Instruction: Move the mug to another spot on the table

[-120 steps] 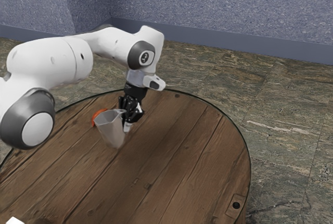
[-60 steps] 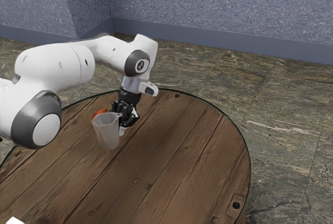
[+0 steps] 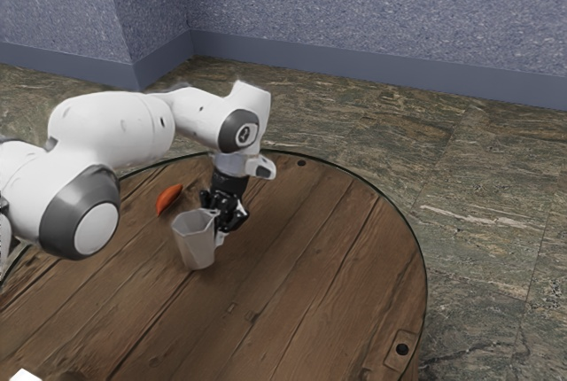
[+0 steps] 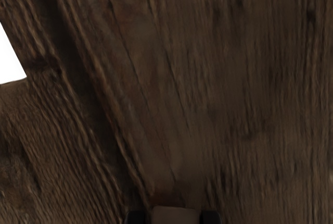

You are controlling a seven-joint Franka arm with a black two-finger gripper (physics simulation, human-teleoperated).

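Gripping the mug (image 3: 197, 239) by its handle, the gripper (image 3: 219, 226) stands closed beside its wall; the mug sits upright toward the exterior view's left, at or just above the tabletop (image 3: 310, 301), near an orange object (image 3: 168, 197).

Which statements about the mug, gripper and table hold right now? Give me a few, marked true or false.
1. The grey mug stands upright. True.
2. The gripper hovers well clear of the mug. False: it is shut on the mug's handle, on the exterior view's right side.
3. An orange object lies on the table, apart from the mug. True.
4. The table is square and white. False: it is round, of dark wooden planks.
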